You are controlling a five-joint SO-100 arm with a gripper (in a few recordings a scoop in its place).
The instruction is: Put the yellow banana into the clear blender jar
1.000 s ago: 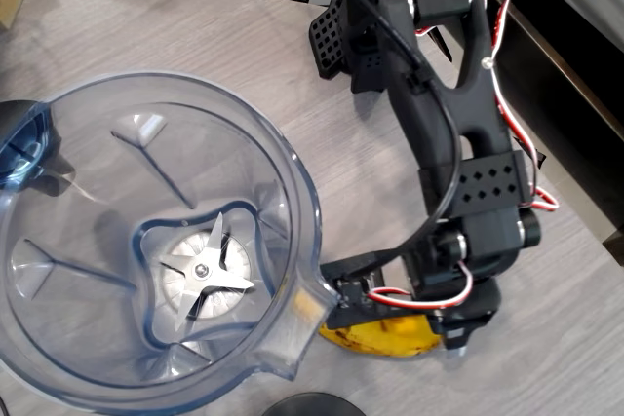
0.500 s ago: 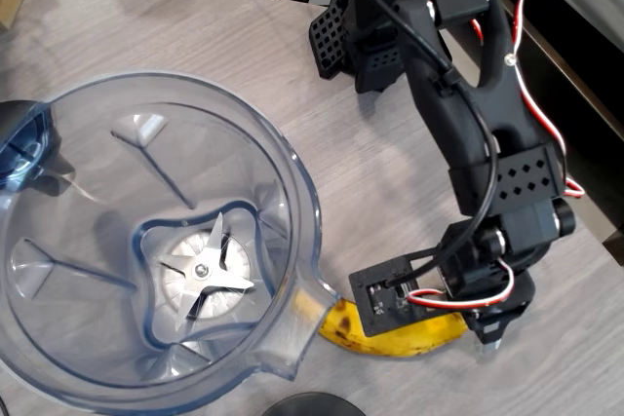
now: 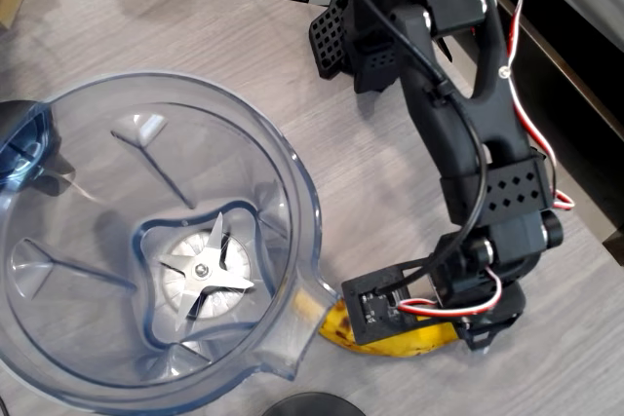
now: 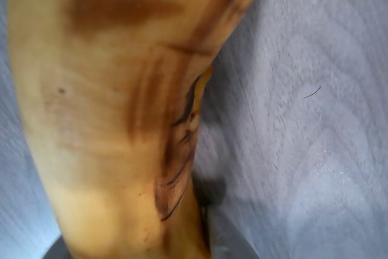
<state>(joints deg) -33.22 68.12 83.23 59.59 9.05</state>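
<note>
While the black arm covers it in the overhead view, hand (image 3: 458,333) grip can't be judged. Yellow banana (image 3: 390,343) lies on the table (image 3: 195,36), one end touching the clear blender jar (image 3: 58,143) spout, outside it.

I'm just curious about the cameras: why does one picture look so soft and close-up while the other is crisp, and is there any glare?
In the wrist view the yellow banana sits so near the lens that its skin and the grey table look soft and slightly blurred. The overhead view is sharp and evenly lit, with pale reflections on the clear blender jar rim and a bright glint on its blade.
</note>
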